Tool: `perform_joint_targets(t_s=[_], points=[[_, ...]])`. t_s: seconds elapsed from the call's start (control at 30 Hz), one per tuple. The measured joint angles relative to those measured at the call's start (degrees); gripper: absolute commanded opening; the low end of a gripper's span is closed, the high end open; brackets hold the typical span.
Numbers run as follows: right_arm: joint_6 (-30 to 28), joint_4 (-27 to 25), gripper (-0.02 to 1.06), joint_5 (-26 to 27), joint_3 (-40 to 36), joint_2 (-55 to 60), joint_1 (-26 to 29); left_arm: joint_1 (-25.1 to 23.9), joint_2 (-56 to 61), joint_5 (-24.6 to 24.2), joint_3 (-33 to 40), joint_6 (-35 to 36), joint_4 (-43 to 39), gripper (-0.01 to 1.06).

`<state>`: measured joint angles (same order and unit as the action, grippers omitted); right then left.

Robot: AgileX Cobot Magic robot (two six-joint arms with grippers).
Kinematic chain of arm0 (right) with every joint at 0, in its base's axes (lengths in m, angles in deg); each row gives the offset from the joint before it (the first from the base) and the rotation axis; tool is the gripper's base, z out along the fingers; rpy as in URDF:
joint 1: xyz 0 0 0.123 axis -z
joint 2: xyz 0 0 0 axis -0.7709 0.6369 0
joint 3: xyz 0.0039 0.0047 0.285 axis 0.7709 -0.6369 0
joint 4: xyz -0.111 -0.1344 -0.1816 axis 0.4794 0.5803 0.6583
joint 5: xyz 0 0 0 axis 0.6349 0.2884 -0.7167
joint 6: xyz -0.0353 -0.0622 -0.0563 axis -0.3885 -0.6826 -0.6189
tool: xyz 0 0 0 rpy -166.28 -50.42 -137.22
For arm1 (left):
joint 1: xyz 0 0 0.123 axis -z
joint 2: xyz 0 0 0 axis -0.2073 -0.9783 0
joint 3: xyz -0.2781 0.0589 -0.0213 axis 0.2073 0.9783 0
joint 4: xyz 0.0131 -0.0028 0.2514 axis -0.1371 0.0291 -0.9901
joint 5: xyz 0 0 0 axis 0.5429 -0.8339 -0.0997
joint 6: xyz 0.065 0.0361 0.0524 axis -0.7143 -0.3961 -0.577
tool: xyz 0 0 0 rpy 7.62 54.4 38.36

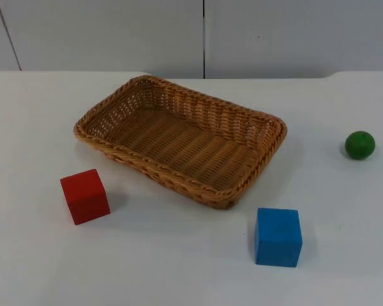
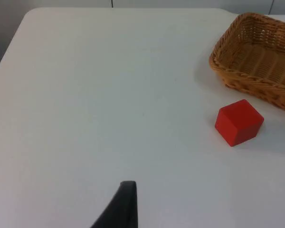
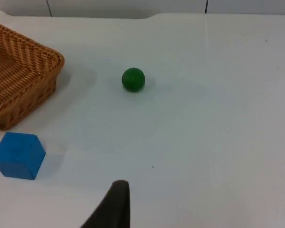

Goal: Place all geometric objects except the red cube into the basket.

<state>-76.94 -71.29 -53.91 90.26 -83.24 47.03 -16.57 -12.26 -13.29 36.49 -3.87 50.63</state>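
Blue block (image 1: 278, 236) sat in front of the basket (image 1: 268, 121), green ball (image 1: 360, 145) to its right. Block looked stiff, best gripped on flat sides; ball might roll. Both grippers were open.

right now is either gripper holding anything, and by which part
Nothing is held. The red cube, blue cube and green ball all sit free on the table, and the basket holds nothing yet.
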Motion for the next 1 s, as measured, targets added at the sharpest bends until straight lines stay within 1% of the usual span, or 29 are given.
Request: perform_joint_targets(t_s=[0.13, 0.23, 0.27, 0.3, 0.47, 0.5, 0.53, 0.67, 0.7, 0.87, 1.0], points=[[0.0, -0.1, 1.05, 0.9, 2.3, 1.9, 0.0, 0.0, -0.9, 0.1, -0.3, 0.0, 0.1, 1.05], [0.0, -0.1, 1.05, 3.4, 4.5, 6.2, 0.0, 0.0, -4.2, 0.5, -1.1, 0.0, 0.2, 1.05], [0.0, -0.1, 1.05, 5.3, 6.0, 9.6, 0.0, 0.0, -6.0, 0.8, -1.8, 0.0, 0.2, 1.05], [0.0, -0.1, 1.05, 5.3, 6.0, 9.6, 0.0, 0.0, -6.0, 0.8, -1.8, 0.0, 0.2, 1.05], [0.0, -0.1, 1.05, 10.8, 9.8, 21.6, 0.0, 0.0, -17.3, 2.9, -5.9, 0.0, 0.9, 1.05], [0.0, -0.1, 1.05, 10.8, 9.8, 21.6, 0.0, 0.0, -17.3, 2.9, -5.9, 0.0, 0.9, 1.05], [0.0, -0.1, 1.05, 11.6, 10.4, 24.1, 0.0, 0.0, -18.0, 3.1, -6.2, 0.0, 0.9, 1.05], [0.0, -0.1, 1.05, 15.7, 11.4, 33.2, 0.0, 0.0, -27.4, 5.7, -9.4, 0.0, 0.9, 1.05], [0.0, -0.1, 1.05, 15.7, 11.4, 33.2, 0.0, 0.0, -27.4, 5.7, -9.4, 0.0, 0.9, 1.05], [0.0, -0.1, 1.05, 19.8, 11.5, 42.0, 0.0, 0.0, -34.5, 8.1, -9.9, 0.0, 1.6, 1.05], [0.0, -0.1, 1.05, 21.3, 11.5, 45.7, 0.0, 0.0, -37.6, 8.8, -9.9, -1.2, 3.2, 1.05]])
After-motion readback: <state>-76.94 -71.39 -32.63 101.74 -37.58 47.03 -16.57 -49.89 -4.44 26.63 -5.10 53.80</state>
